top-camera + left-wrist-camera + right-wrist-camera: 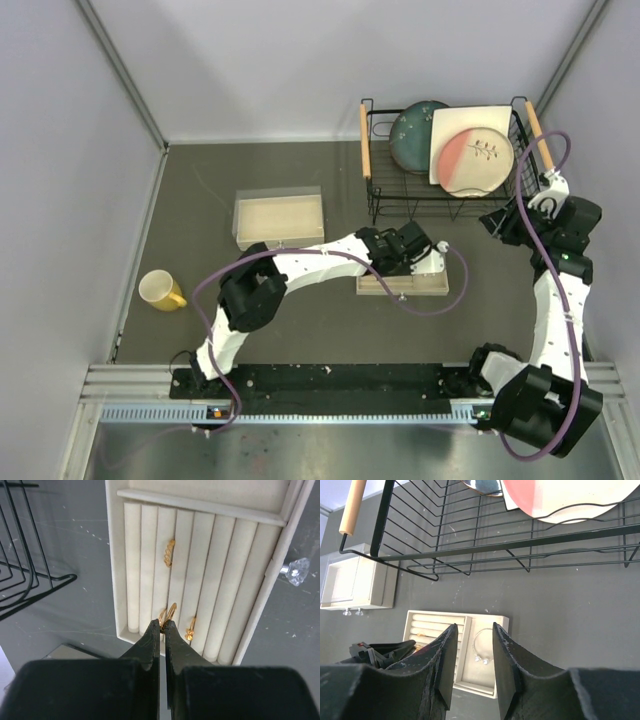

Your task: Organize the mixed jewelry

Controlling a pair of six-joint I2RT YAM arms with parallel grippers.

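Observation:
My left gripper [161, 623] is shut on a small gold ring [171, 612] and holds it over the near end of the beige slotted tray [116, 580]. Another gold ring [170, 553] sits in a slot further up, one more [190, 629] stands in a slot to the right, and a third [161, 615] shows just left of the held one. In the top view the left gripper [432, 262] is over the tray [436, 287]. My right gripper [472, 637] is open and empty, high up by the rack. The silver bracelet [481, 647] lies in the tray's flat compartment.
A black wire dish rack [442, 160] with plates stands at the back right. A clear lidded box [279, 217] with crystal knobs sits at centre left. A yellow cup [160, 291] lies at the far left. A crystal knob [297, 570] shows right of the tray.

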